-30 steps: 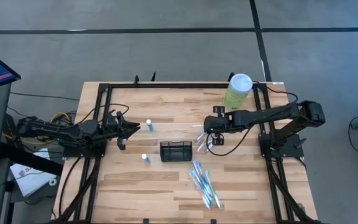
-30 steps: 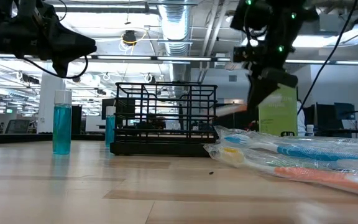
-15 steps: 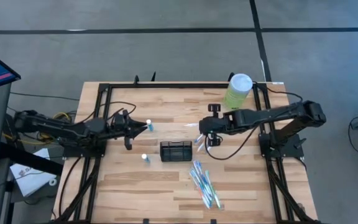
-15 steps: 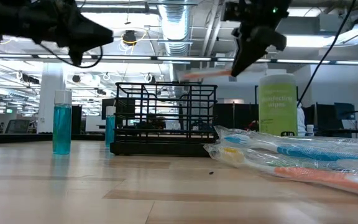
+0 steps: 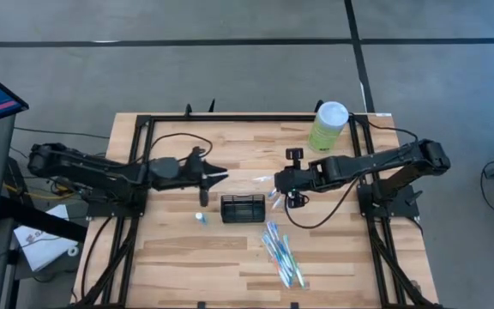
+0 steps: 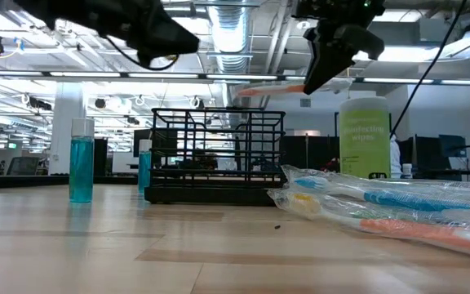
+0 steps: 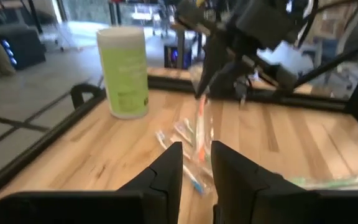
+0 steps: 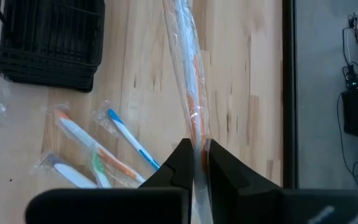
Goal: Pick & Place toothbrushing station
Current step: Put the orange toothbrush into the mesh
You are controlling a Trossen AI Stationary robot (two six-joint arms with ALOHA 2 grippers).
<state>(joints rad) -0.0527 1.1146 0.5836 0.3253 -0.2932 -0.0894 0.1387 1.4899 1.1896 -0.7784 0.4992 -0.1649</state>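
The black wire-mesh holder (image 5: 243, 209) stands on its base on the wooden table; it also shows in the low view (image 6: 219, 155) and the right wrist view (image 8: 42, 43). My right gripper (image 5: 279, 182) is just beyond the holder's far right corner, shut on a clear-wrapped orange toothbrush (image 8: 185, 68), held above the holder's top (image 6: 272, 88). My left gripper (image 5: 221, 174) is raised beyond the holder's far left corner, open by a narrow gap (image 7: 196, 155) and empty. My right gripper pinches the wrapped toothbrush between its two fingers at the orange handle (image 8: 197, 134); the part behind the fingers is hidden. The fingers slant down toward the table's left. The brush sticks out ahead of them, nearly level, lifted clear (image 6: 259, 90).
A pale-green canister (image 5: 328, 126) stands at the far right. Wrapped toothbrushes lie right of the holder (image 5: 274, 197) and in a pile nearer the front (image 5: 281, 253). Two blue bottles (image 6: 81, 159) (image 6: 144, 167) stand left of the holder. Black frame rails run along both table sides.
My right gripper has risen with the wrapped toothbrush, from already well above the table to higher still, and shifted a little toward the table's left; the brush has turned nearly level. My left gripper has moved toward the table's right, over the far blue bottle.
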